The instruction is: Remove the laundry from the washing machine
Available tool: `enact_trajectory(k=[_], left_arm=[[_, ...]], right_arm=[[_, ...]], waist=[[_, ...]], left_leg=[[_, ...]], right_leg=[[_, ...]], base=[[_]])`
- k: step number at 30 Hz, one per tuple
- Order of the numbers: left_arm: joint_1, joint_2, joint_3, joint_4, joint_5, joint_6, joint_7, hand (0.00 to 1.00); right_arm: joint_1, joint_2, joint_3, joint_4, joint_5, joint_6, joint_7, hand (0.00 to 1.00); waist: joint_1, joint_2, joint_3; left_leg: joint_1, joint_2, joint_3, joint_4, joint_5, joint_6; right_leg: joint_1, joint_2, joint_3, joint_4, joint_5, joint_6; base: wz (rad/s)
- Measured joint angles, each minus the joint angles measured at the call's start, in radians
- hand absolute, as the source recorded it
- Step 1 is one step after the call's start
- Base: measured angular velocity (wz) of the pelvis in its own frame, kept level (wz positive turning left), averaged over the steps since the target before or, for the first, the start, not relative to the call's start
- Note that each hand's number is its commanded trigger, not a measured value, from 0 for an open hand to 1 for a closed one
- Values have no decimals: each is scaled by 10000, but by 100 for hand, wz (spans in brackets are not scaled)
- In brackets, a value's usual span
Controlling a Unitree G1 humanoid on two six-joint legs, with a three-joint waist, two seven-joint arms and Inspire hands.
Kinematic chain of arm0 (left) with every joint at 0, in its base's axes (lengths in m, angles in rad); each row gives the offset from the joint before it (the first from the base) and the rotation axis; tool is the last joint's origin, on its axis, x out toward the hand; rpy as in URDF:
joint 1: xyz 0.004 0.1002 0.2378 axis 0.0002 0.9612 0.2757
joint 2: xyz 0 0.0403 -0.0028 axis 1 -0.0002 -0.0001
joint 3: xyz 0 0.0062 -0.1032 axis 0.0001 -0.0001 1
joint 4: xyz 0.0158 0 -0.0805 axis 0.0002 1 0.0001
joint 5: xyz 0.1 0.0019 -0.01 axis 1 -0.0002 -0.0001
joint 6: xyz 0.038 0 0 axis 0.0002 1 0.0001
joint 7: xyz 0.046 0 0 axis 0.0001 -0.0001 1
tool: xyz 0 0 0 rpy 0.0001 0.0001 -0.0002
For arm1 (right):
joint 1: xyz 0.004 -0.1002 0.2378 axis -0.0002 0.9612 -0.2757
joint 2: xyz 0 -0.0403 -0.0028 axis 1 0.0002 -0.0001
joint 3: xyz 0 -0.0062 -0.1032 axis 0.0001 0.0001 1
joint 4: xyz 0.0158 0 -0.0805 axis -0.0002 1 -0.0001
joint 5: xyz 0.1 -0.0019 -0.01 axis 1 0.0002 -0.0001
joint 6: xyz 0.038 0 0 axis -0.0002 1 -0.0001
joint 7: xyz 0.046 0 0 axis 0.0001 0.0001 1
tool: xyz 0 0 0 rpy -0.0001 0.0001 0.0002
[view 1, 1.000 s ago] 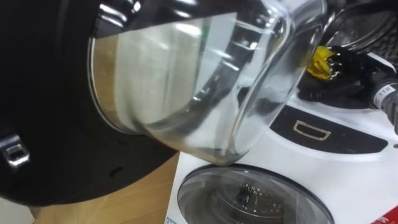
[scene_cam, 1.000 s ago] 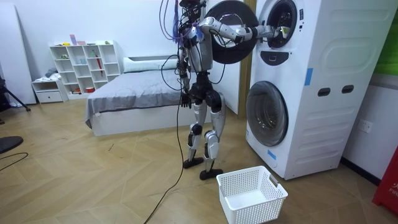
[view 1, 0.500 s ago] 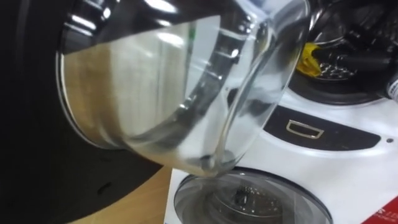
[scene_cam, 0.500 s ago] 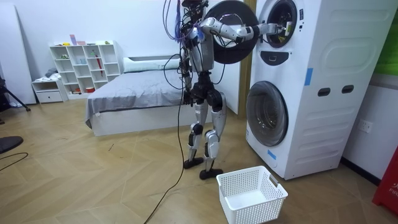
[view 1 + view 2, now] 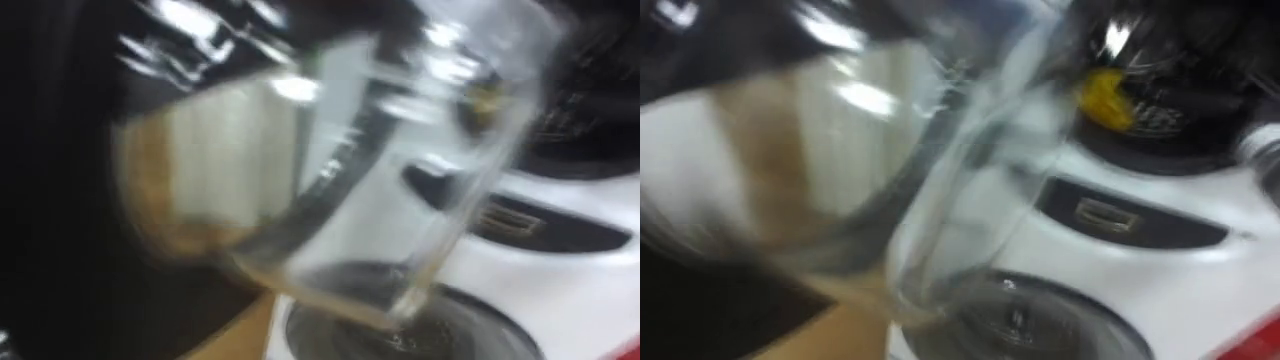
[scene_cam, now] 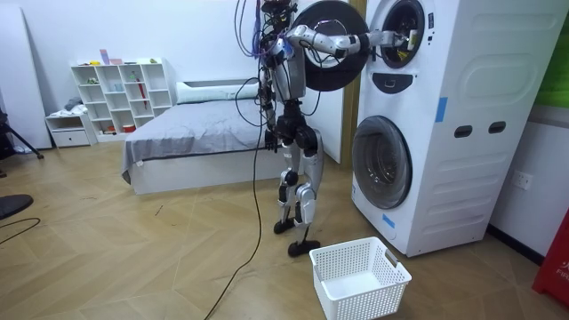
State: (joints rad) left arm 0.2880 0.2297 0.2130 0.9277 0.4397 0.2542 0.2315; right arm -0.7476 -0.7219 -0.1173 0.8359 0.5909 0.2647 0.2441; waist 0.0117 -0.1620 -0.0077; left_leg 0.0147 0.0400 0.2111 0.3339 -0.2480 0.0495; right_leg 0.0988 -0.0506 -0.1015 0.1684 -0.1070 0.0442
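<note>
I stand in front of two stacked white machines (image 6: pixel 444 124). The upper one's round door (image 6: pixel 327 44) is swung open, and its glass bowl (image 5: pixel 330 170) looms close on the left of the eye views. My right arm reaches into the upper drum, with my right hand (image 6: pixel 403 39) at its mouth. A yellow cloth (image 5: pixel 1105 100) lies there beside the hand. Blur hides whether the hand holds it. My left hand (image 6: pixel 267 140) hangs at my hip.
The lower machine's round door (image 5: pixel 400 330) is closed below the drum. A white laundry basket (image 6: pixel 360 277) sits on the wood floor by my feet. A bed (image 6: pixel 187 147) and a white shelf (image 6: pixel 120 98) stand behind me.
The eye views have swung, so the glass door bowl now covers more of the drum. In the room view my feet have shifted a little. The right arm stays in the upper drum.
</note>
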Motion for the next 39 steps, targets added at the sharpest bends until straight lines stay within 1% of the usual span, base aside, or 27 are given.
enact_trajectory(k=[1, 3, 4, 5, 6, 7, 9, 10, 11, 14, 17, 18, 21, 23, 24, 26, 28, 30, 32, 37, 39], left_arm=[[14, -12, -2, -1, -1, 32, -7, 0], [-20, -8, 7, -7, 6, 18, -35, 0], [-40, -6, 5, -11, 9, 5, -38, 0], [-64, -11, 1, -11, 4, 2, -64, 0], [-51, -27, -3, -12, 9, 4, -67, 0], [-60, -45, 2, -11, 15, 10, -69, 0], [-83, -103, 4, -17, 34, 28, -81, 0], [-82, -103, 3, -17, 37, 40, -82, 0], [-98, -103, 3, -17, 38, 92, -82, 0], [-134, -102, -2, -15, 29, 256, -105, 0], [-133, -103, -4, -15, -26, 270, -287, 0], [-134, -108, -6, -16, -108, 269, -310, 0], [-143, -110, -12, -18, -164, 253, -398, 0], [-176, -107, -12, -20, -165, 252, -399, 0], [-207, -107, -13, -19, -166, 251, -400, 0], [-239, -104, -9, -18, -161, 250, -435, 0], [-227, -105, -10, -13, -161, 251, -484, 0], [-238, -95, -7, -10, -161, 257, -514, 0], [-299, -73, -6, 2, -160, 258, -641, 0], [-428, -68, -1, 82, -160, 257, -827, 0], [-435, -71, 0, 108, -170, 253, -902, 0]], right_arm=[[-2, 6, 17, -14, -161, 0, 8, 0], [-41, 29, 181, -212, -1048, -15, 16, 0], [-108, 41, 206, -221, -1275, -13, 23, 0], [-198, 50, 348, -230, -1476, -13, 45, 0], [-207, 50, 554, -330, -1668, -14, 66, 0], [-208, 50, 623, -399, -1768, -13, 76, 0], [-208, 52, 1031, -737, -2459, -13, 88, 0], [-208, 52, 1142, -793, -2681, -12, 88, 0], [-212, 55, 1393, -945, -3276, -5, 86, 0], [-329, 66, 1773, -1125, -4450, 1, 9, 0], [-562, 66, 1896, -1191, -5622, 0, -24, 0], [-569, 67, 1942, -1299, -6039, 0, -30, 0], [-650, 66, 2098, -1441, -6709, -1, -41, 0], [-694, 65, 2170, -1441, -7013, -2, -43, 0], [-694, 65, 2170, -1440, -7187, -1, -58, 0], [-695, 66, 2170, -1440, -7413, -1, -60, 0], [-695, 65, 2169, -1440, -7590, -1, -60, 0], [-694, 66, 2170, -1436, -7609, 0, -56, 0], [-694, 66, 2170, -1432, -7705, 1, -40, 0], [-694, 66, 2169, -1424, -7984, 30, -20, 0], [-694, 66, 2168, -1408, -8163, 147, -12, 0]], waist=[[19, 17, -6], [183, 53, 5], [203, 53, 4], [220, 95, 2], [236, 139, -13], [261, 134, -28], [470, 199, -53], [519, 210, -59], [557, 224, -62], [727, 193, -79], [761, 187, -77], [747, 184, -78], [750, 163, -76], [727, 134, -59], [749, 93, -36], [798, 40, -3], [814, -2, -15], [812, -48, -14], [814, -79, -17], [820, -91, -23], [884, -88, -22]], left_leg=[[42, -1, 2, -42, -1, 2], [104, -59, -10, -273, 15, 46], [109, -70, -17, -322, 29, 70], [133, -64, -42, -392, 64, 127], [185, -52, -52, -474, 96, 132], [209, -40, -53, -495, 107, 115], [319, -19, -4, -645, 179, 24], [330, -17, -6, -675, 193, 9], [323, -13, -41, -754, 234, -21], [365, -17, -35, -886, 338, -102], [343, 2, -57, -911, 381, -173], [343, 2, -87, -926, 398, -201], [323, 6, -186, -962, 430, -255], [296, 12, -263, -968, 447, -285], [296, 15, -283, -969, 449, -295], [285, 17, -335, -968, 462, -318], [277, 22, -359, -965, 474, -337], [277, 9, -526, -967, 470, -343], [277, 13, -568, -970, 466, -350], [284, 19, -594, -991, 462, -357], [308, 19, -596, -994, 460, -359]], right_leg=[[11, -3, -121, -11, 26, -7], [46, 9, -137, -167, 33, -16], [48, 8, -151, -200, 29, -11], [54, 24, -230, -212, 24, -9], [71, 39, -325, -202, 14, -9], [75, 50, -385, -186, 12, -9], [65, 98, -452, -176, 10, -12], [67, 101, -508, -178, 10, -12], [69, 104, -633, -169, -5, -36], [36, 118, -669, -172, -65, -131], [27, 180, -706, -175, -81, -159], [37, 198, -778, -175, -91, -176], [44, 215, -928, -168, -146, -265], [51, 236, -961, -168, -169, -298], [63, 243, -971, -169, -199, -341], [60, 263, -983, -168, -212, -355], [54, 277, -996, -166, -212, -357], [44, 300, -992, -163, -212, -357], [43, 313, -990, -163, -212, -357], [18, 330, -970, -164, -212, -357], [12, 334, -967, -163, -212, -357]], base=[[-15], [-8], [0], [4], [4], [-4], [-17], [-10], [0], [-1], [0], [4], [7], [11], [6], [2], [0], [0], [0], [-2], [-7]])
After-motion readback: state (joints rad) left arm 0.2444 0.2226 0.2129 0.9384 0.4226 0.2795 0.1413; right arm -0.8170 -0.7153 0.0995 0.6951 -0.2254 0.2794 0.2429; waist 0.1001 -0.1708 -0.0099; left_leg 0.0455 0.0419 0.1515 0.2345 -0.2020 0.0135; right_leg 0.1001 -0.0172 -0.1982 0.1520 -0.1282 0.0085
